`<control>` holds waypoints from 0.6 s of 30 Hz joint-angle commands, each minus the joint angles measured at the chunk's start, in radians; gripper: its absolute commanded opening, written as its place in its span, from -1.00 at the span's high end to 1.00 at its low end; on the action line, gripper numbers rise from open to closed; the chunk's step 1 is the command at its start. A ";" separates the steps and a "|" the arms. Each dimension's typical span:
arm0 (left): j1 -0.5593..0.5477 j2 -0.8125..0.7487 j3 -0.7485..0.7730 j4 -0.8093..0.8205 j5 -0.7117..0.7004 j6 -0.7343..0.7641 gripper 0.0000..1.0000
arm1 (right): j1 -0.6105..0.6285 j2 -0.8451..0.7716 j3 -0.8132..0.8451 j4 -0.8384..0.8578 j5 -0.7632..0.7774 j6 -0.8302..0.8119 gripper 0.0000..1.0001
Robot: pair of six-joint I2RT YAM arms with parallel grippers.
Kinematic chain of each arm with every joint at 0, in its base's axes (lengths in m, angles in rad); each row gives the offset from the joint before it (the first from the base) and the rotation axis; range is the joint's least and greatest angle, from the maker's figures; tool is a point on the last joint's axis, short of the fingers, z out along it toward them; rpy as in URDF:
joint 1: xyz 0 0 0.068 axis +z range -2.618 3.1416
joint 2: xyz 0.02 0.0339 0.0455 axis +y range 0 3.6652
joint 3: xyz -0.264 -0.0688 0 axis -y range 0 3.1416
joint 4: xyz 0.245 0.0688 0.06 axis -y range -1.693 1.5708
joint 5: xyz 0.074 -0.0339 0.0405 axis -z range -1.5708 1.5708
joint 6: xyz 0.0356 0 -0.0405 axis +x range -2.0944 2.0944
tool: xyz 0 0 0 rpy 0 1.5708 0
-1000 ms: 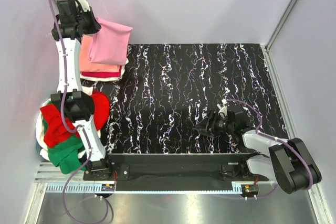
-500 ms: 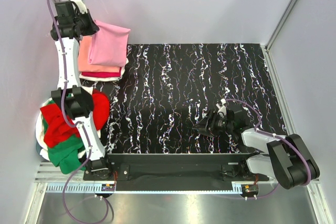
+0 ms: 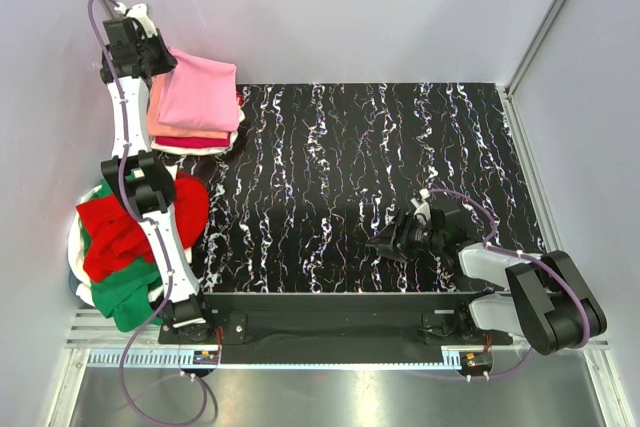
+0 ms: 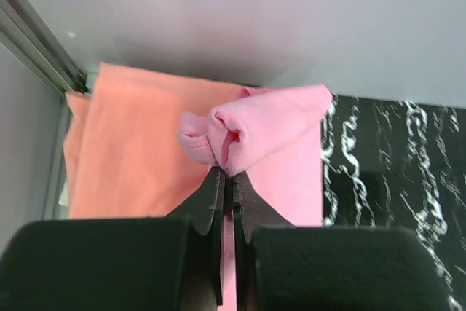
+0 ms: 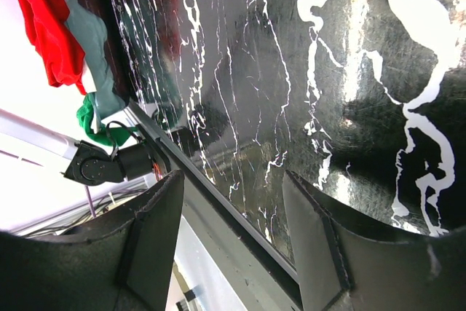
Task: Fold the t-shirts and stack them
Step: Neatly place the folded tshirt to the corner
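Top external view: left fingers [image 4: 222, 191] pinch the bubblegum-pink soft cloth t-shirt [image 3: 200, 97], draped just below them on the folded salmon-orange tee [image 4: 124, 151]. Right fingers [image 3: 390, 244] partly open, empty. Well apart from both, the crumpled red cloth tee [image 3: 110, 237] and green cloth tee [image 3: 125, 297] are not yet folded.

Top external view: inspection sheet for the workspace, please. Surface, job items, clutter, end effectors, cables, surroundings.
Surface: black mat with white marbling, bare in the middle.
Job's things: folded stack at the far left, pink t-shirt on top of the salmon-orange t-shirt; loose pile by the left arm's base, red t-shirt and green t-shirt, unfolded.
Clutter: nothing seen.
End effectors: left end effector shut on a fold of the pink t-shirt; right end effector open, empty, low over the mat.
Cables: purple cables run along both arms, clear of the cloth.
Surroundings: pale walls, metal frame rails.
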 commanded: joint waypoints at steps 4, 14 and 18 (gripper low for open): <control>0.012 0.064 -0.008 0.281 -0.141 0.009 0.95 | 0.008 0.010 0.035 0.046 -0.014 0.009 -0.28; 0.017 0.208 0.001 0.479 -0.310 0.001 -0.48 | 0.008 0.017 0.036 0.049 -0.008 0.015 -0.29; 0.014 0.152 -0.016 0.465 -0.428 -0.029 -0.95 | 0.006 0.008 0.033 0.049 -0.005 0.017 -0.29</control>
